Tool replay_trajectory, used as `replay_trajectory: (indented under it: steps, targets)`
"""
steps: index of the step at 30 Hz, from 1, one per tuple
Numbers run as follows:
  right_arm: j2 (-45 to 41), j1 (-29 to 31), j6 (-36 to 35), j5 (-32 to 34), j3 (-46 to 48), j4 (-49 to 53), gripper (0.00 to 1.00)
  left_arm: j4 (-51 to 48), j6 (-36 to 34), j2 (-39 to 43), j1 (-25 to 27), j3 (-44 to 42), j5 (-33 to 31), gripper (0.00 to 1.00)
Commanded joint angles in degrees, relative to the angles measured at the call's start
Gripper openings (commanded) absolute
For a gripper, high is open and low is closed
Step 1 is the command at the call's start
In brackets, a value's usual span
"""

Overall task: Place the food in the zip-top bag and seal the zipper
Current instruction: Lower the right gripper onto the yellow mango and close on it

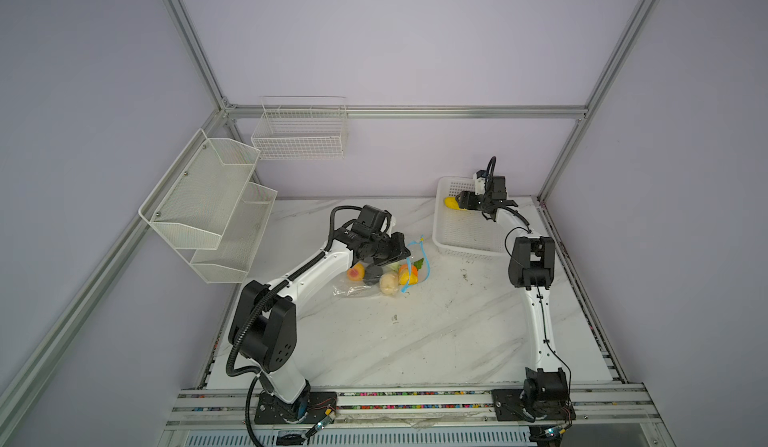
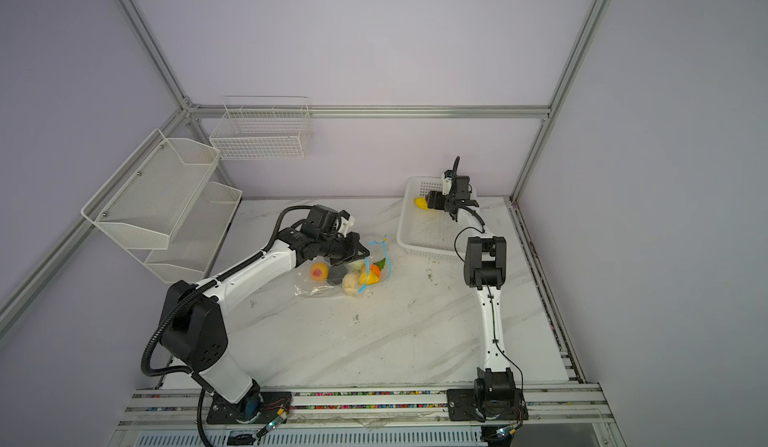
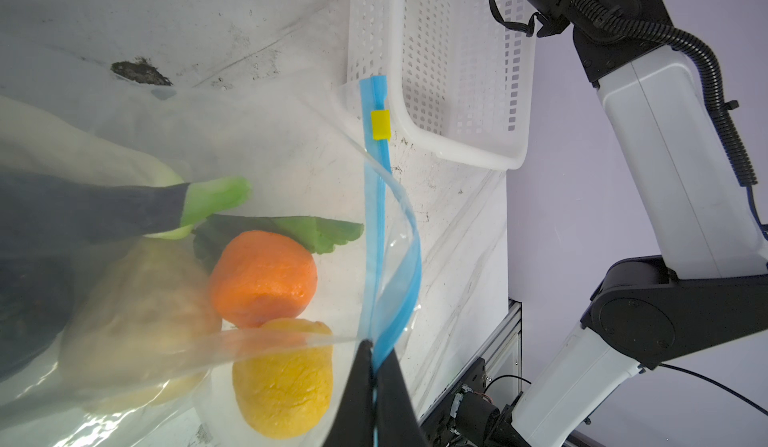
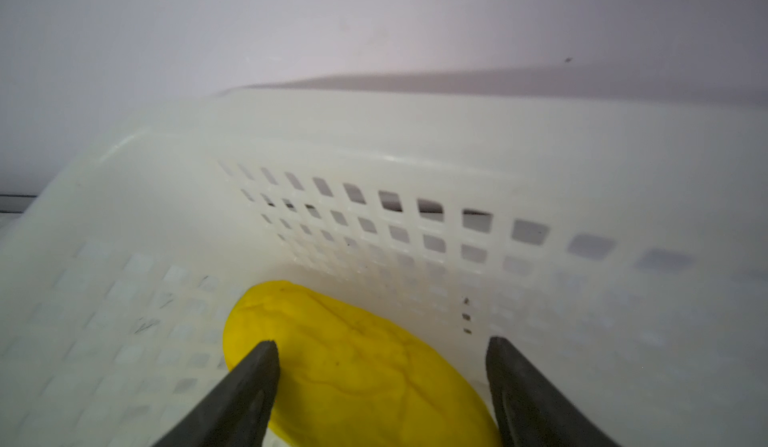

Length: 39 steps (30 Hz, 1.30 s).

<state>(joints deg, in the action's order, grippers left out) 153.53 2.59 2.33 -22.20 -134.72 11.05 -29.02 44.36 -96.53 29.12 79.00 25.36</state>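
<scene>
The zip-top bag (image 1: 353, 289), clear and crinkly, lies on its side near the middle of the table (image 1: 436, 332), its mouth gaping toward the white perforated basket (image 1: 461, 237). Food sits inside it: a peach-coloured piece (image 1: 355, 273), a cream piece (image 1: 388, 285), an orange piece (image 3: 262, 278), a yellow-orange piece (image 3: 282, 386) and a dark piece with a green tip (image 3: 83, 212). The light-blue zipper (image 3: 376, 216) is parted, with its yellow slider (image 3: 380, 124) at one end. The table is scuffed white marble, boxed in by lavender walls. Only the left wrist view shows the left gripper (image 3: 372, 353) clenched on the zipper. Only the right wrist view shows the right gripper (image 4: 382, 345) spread wide — one finger on each side of a yellow piece (image 4: 353, 361) in the basket's corner.
</scene>
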Motion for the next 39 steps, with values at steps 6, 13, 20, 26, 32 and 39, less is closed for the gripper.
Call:
replay_trajectory:
  steps: [6, 13, 20, 26, 32, 39]
  targets:
    - [-3.26, 0.05, -0.13, -4.12, 4.54, 4.07, 0.77, 0.19, -0.94, 1.89, -0.10, 2.84, 0.20, 0.00]
    - [-5.60, 0.08, -0.23, -6.08, 7.51, 6.35, 0.75, 0.97, -0.94, 2.31, -0.05, 2.04, 0.47, 0.00]
    - [-5.82, 0.70, -2.47, -3.55, 7.41, 10.73, 0.75, 1.27, -1.03, 2.54, -0.12, 1.86, 0.82, 0.00]
    - [-5.26, 1.10, -2.72, -1.21, 6.60, 11.45, 0.74, 1.34, -0.94, 2.70, -0.12, 1.70, 0.83, 0.00]
    - [-5.14, 2.34, -3.61, 3.76, 5.66, 13.71, 0.73, 1.41, -0.85, 2.84, -0.12, 1.54, 0.65, 0.00]
    - [-6.70, 3.78, -4.26, 9.35, 7.97, 15.10, 0.69, 1.57, -0.76, 2.84, -0.10, 1.34, 0.74, 0.00]
